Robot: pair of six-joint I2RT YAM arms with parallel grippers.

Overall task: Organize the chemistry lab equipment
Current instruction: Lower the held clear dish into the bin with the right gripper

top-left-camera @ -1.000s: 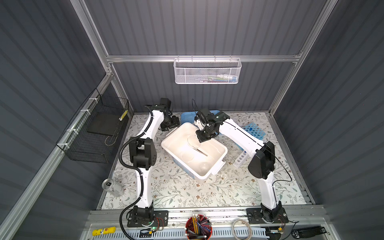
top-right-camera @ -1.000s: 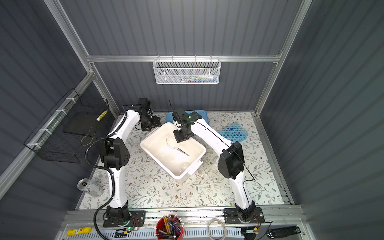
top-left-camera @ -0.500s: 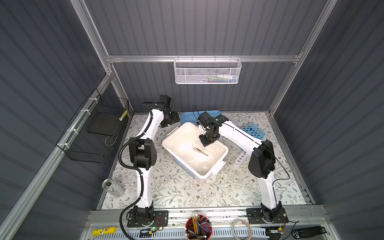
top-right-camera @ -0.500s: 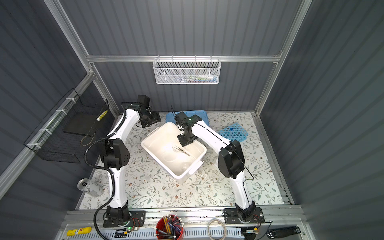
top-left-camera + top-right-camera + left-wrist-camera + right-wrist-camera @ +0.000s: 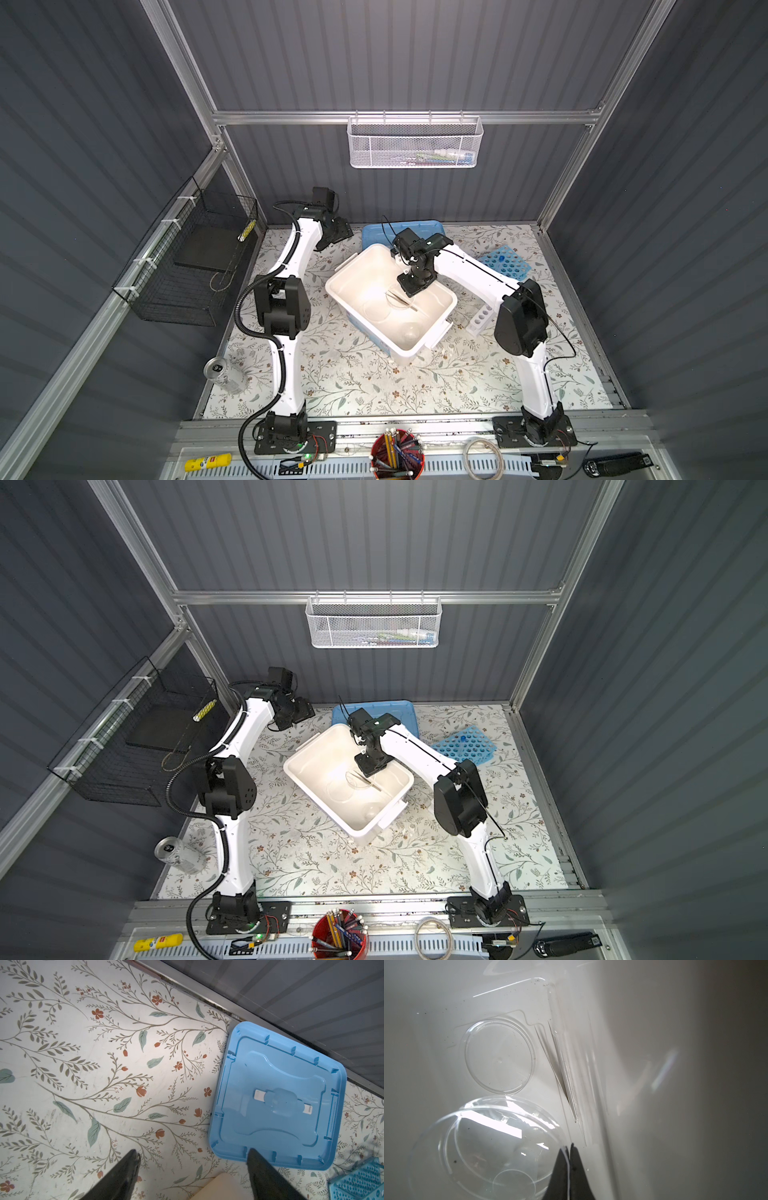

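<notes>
- Your right gripper (image 5: 569,1148) was down inside the white bin (image 5: 353,270). Its jaws were pressed together on the thin rim of a clear dish (image 5: 483,1147), which sat tilted. You could not tell whether its far edge rested on the bin floor.
- A second dish (image 5: 499,1057) lay flat on the bin floor. The tweezers (image 5: 560,1076) lay between it and the bin's wall, and the gripper touched neither.
- A small glass vessel (image 5: 410,332) sat in the bin's near corner.
- Your left gripper (image 5: 192,1154) hovered at the far left over the floral mat (image 5: 83,1064), jaws spread wide and holding nothing. One finger overlapped the edge of the blue lid (image 5: 276,1095) in the wrist view, but did not touch it.
- The blue rack (image 5: 505,262) stood to the right of the bin, with one blue-capped tube (image 5: 501,258) in it.
</notes>
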